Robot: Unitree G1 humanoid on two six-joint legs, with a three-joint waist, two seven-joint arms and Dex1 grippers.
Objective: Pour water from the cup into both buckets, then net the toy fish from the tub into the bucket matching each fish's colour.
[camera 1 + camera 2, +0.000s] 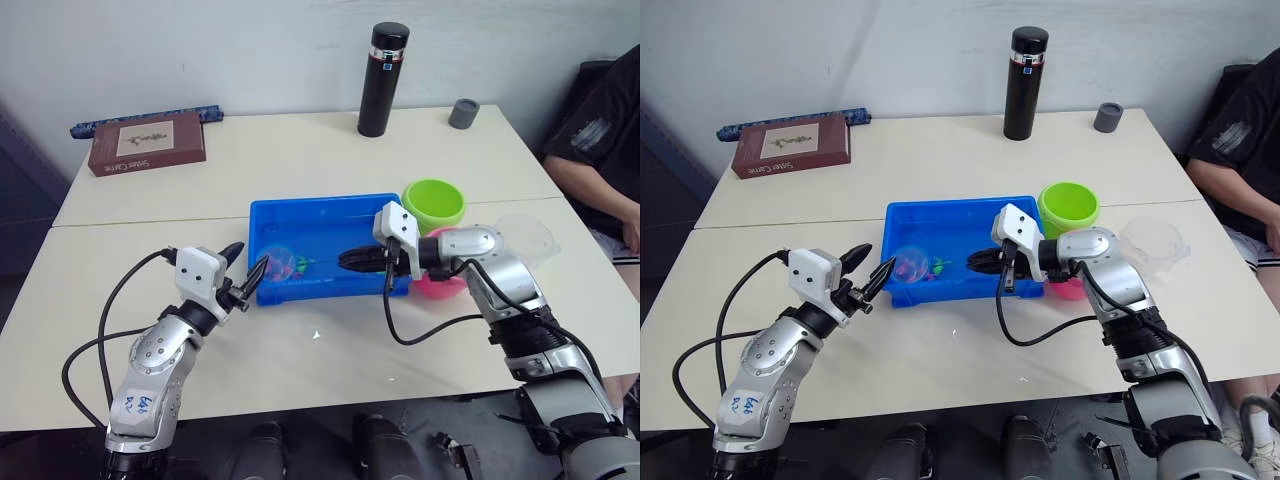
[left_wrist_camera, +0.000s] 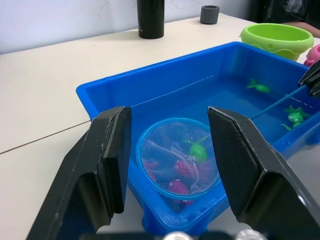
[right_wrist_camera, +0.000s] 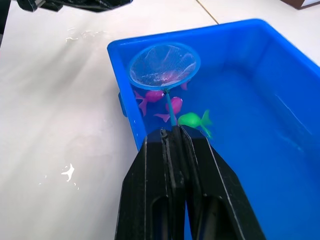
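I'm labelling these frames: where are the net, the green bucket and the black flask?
net [image 2: 176, 160], left wrist view, mesh middle
green bucket [image 1: 434, 203], left eye view, inner wall
black flask [image 1: 383, 85], left eye view, body

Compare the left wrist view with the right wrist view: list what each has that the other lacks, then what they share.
Left wrist view alone: the green bucket, black flask and grey cup.
Right wrist view alone: spilled drops on the table.
Both: the blue tub, the net, pink fish, green fish, the open left gripper, and the right gripper shut on the net's handle.
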